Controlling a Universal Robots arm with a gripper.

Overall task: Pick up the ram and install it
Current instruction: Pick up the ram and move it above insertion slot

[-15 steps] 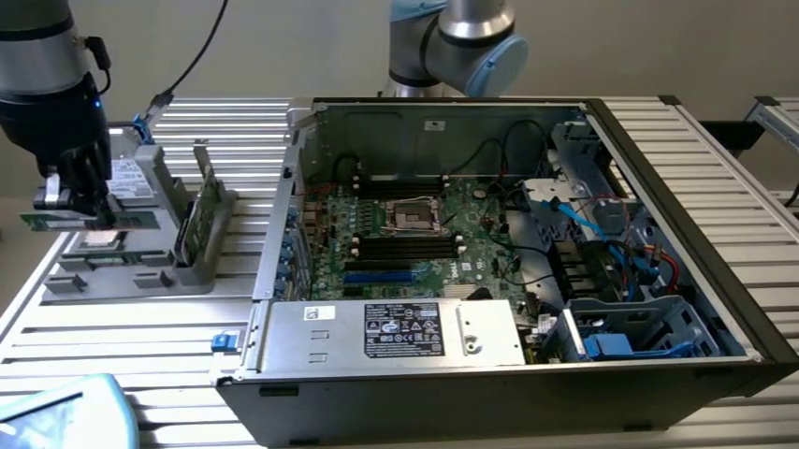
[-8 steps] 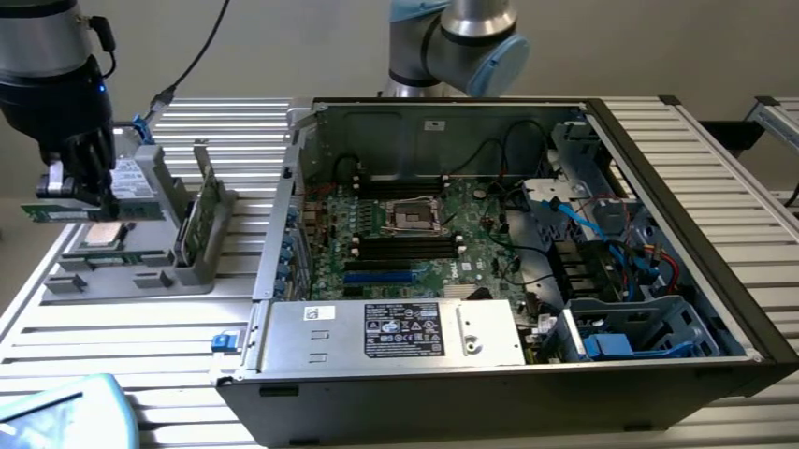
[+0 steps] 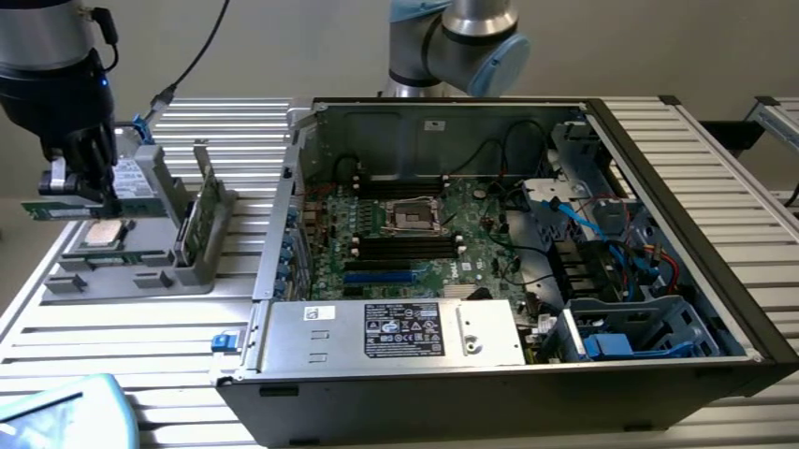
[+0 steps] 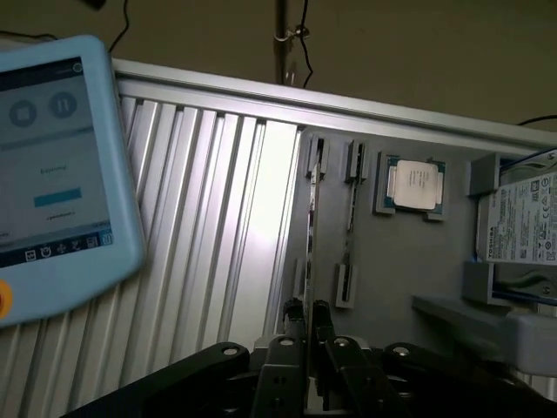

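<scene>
Exterior view: fingers [image 3: 94,182] clamped on ram [image 3: 44,211] over tray [image 3: 125,278]; ram's middle hidden behind fingers, chips indistinct.

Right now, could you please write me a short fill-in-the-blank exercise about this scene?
The gripper is ____ on the ram.
The ram is on the exterior view's ____ of the computer case.
The processor chip lies on the grey tray, ____ the computer case.
Missing: shut; left; outside.
</scene>
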